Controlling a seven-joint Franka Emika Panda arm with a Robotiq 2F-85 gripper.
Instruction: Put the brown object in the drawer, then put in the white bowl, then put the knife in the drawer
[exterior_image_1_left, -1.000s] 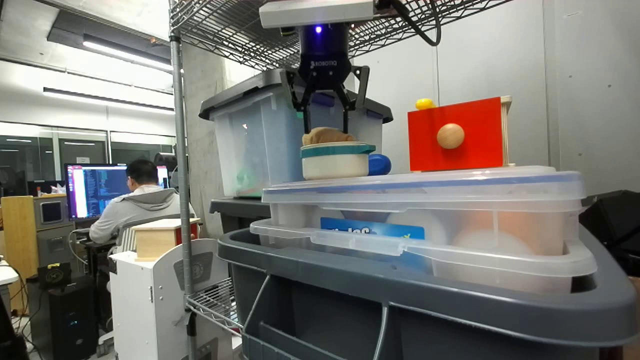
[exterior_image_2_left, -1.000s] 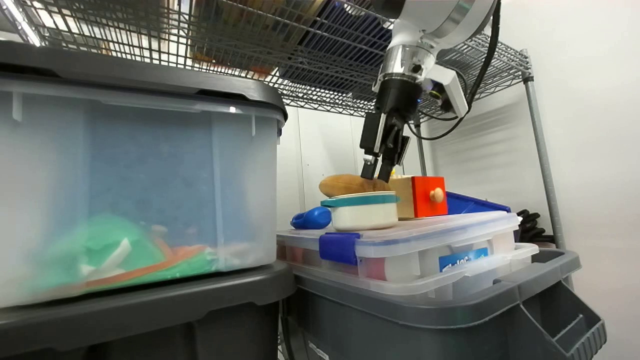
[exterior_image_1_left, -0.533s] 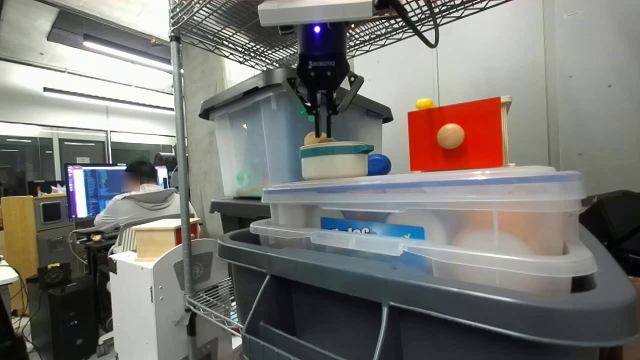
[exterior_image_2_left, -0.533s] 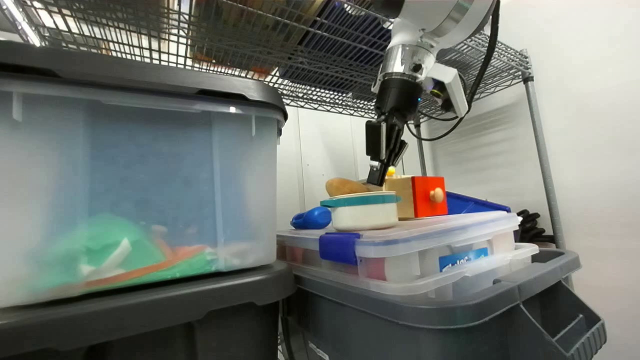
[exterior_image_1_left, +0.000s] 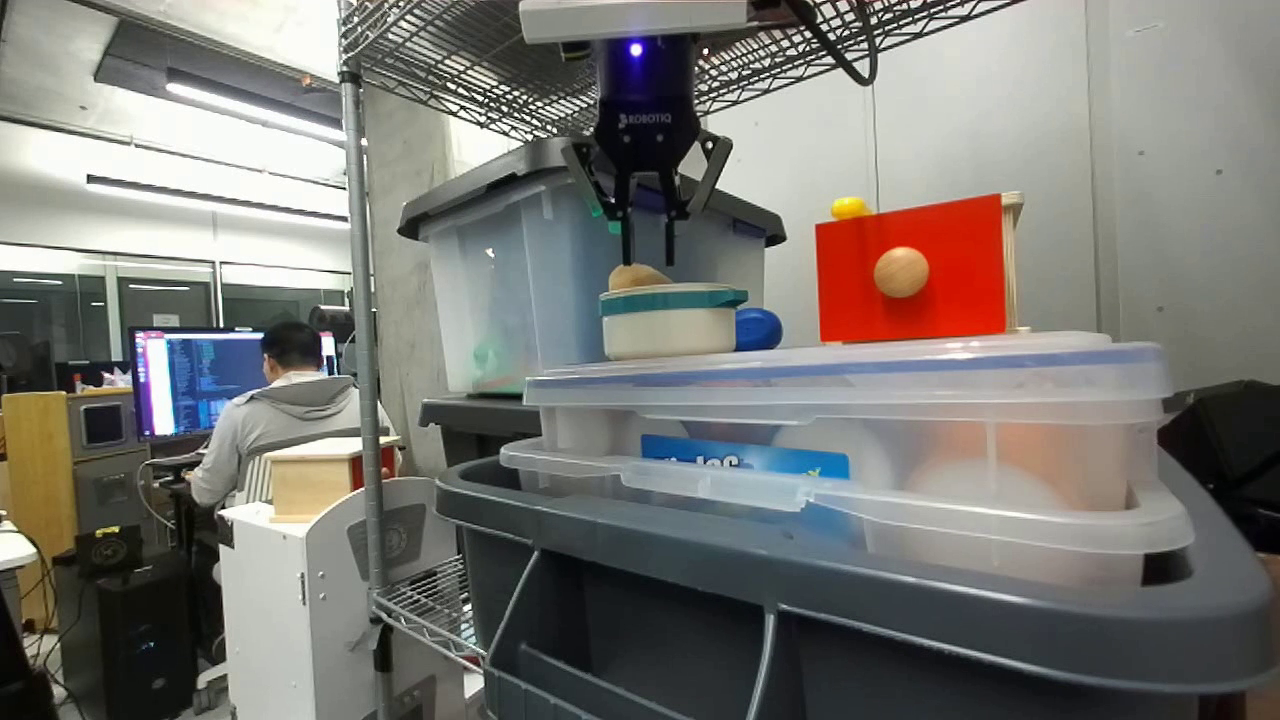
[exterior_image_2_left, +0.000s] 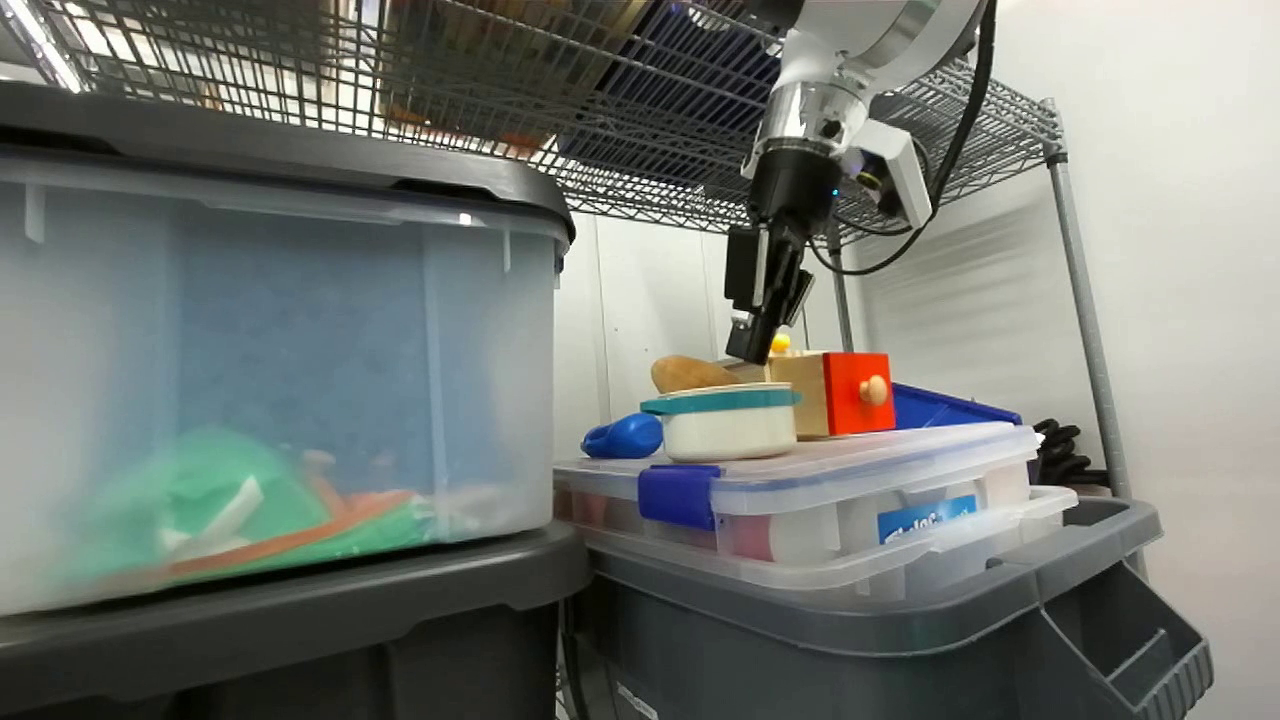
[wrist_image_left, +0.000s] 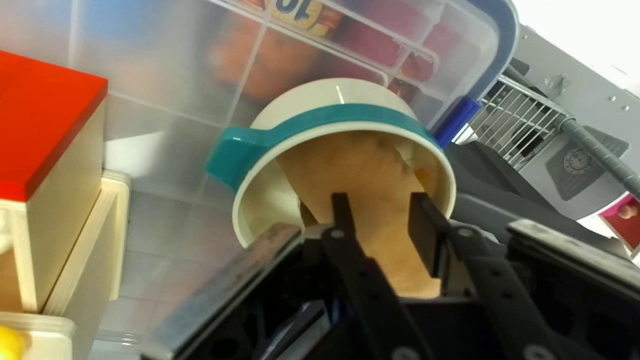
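Gripper (exterior_image_1_left: 649, 259) over white bowl (exterior_image_1_left: 670, 334), jaws part-spread, nothing held.
Brown object (wrist_image_left: 367, 182) inside, left of drawer (exterior_image_1_left: 912, 270) in both exterior views; likely light, maybe soft. Pinch widthwise where it pokes out.

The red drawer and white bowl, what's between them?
In the wrist view, clear plastic lid lies between the red drawer and the white bowl; in an exterior view, a blue thing peeks out between them.
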